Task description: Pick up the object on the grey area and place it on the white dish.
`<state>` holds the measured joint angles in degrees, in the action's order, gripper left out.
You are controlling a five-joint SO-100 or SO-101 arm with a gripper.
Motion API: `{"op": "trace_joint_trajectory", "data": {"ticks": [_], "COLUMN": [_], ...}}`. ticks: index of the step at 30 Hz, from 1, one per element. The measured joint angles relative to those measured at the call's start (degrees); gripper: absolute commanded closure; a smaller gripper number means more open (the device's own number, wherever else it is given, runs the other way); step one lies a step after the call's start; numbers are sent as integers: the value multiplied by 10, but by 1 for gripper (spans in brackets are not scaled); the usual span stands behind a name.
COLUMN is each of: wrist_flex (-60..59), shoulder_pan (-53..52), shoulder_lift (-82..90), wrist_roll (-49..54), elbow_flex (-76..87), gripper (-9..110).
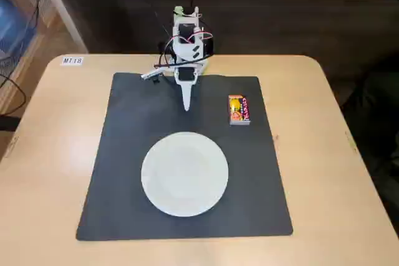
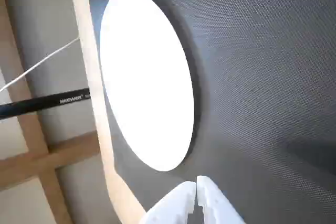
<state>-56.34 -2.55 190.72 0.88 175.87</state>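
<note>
The small flat rectangular packet (image 1: 238, 109), orange-red and yellow with printed text, lies flat on the large square dark grey matte mat (image 1: 124, 129), near the mat's far right corner in the fixed view. The round plain white plate (image 1: 184, 174) sits on the same mat, nearer the camera than the packet and well apart from it, with nothing on it. The white two-finger gripper (image 1: 186, 105) points down over the mat's far edge, between that edge and the plate, left of the packet and apart from it.

In the wrist view the gripper (image 2: 196, 186) has its fingertips pressed together, clenched on nothing. This view shows the plate (image 2: 147, 77), the mat's woven texture (image 2: 262, 77) and the light wooden tabletop edge (image 2: 94, 77), but not the packet. Only the fixed view shows the packet and the white arm body (image 1: 187, 45).
</note>
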Motion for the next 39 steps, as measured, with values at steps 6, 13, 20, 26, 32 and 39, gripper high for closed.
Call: {"op": "trace_joint_trajectory", "data": {"ticks": [6, 13, 20, 26, 32, 39], "wrist_flex": [10, -4, -56, -104, -127, -156], "shoulder_pan": [15, 22, 40, 70, 115, 171], "shoulder_lift": [0, 0, -1, -110, -230, -283], "wrist_roll": [25, 44, 44, 69, 111, 188], "elbow_flex": [0, -8, -111, -265, -355, -394], "gripper": [101, 101, 102, 102, 102, 102]}}
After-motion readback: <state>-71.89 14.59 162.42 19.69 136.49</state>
